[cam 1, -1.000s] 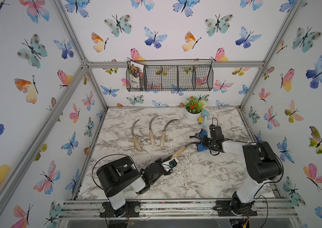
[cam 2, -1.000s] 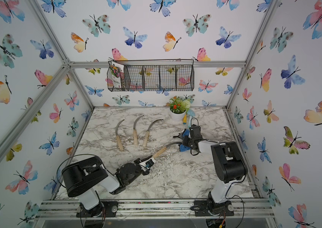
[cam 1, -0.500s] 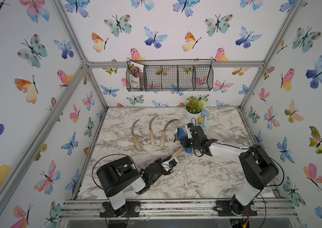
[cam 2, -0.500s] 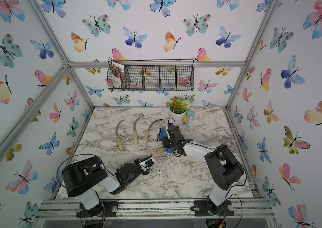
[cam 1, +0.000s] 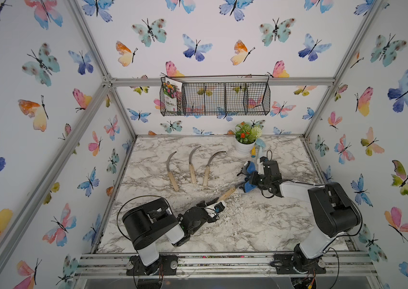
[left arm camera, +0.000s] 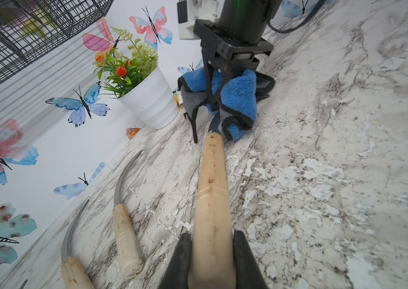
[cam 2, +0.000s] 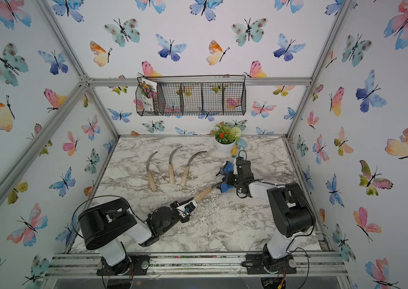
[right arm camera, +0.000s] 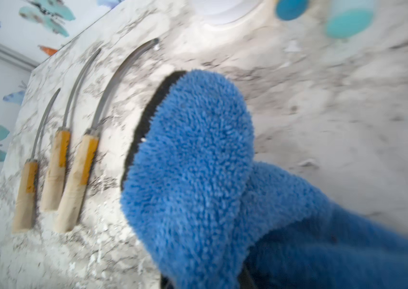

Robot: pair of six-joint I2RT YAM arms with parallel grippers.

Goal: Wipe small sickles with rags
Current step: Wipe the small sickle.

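1. Dragging the rag (left arm camera: pixel 238 100) along the curved blade could snag the thick terry on the edge or tip. The cloth would then bunch up or tug out of the right gripper (left arm camera: pixel 212 107), whose jaws are pinched together on a fold of it.
2. Pressing sideways on the blade could lever the held sickle (left arm camera: pixel 211 190) round in the left gripper (left arm camera: pixel 211 252), which is clamped on the butt end of the pale wooden handle only. With so long a lever and a smooth round handle, I judge twisting or slipping likely.
3. A wide sweep toward the back wall could bump the white plant pot (cam 1: pixel 244 149) and the light-blue trowel (cam 1: pixel 260 143) beside it. Both stand near the right gripper in both top views.
4. The rag's loose lobes hide the blade, so how much metal is wrapped cannot be told, and a stroke may miss part of it.
5. The held sickle runs slantwise from the left gripper over the marble table (cam 1: pixel 260 225), and its blade end disappears into the rag directly under the right gripper's fingers.
6. The three other sickles (cam 1: pixel 192 167) lie flat side by side toward the back left of the table, well apart from both grippers.
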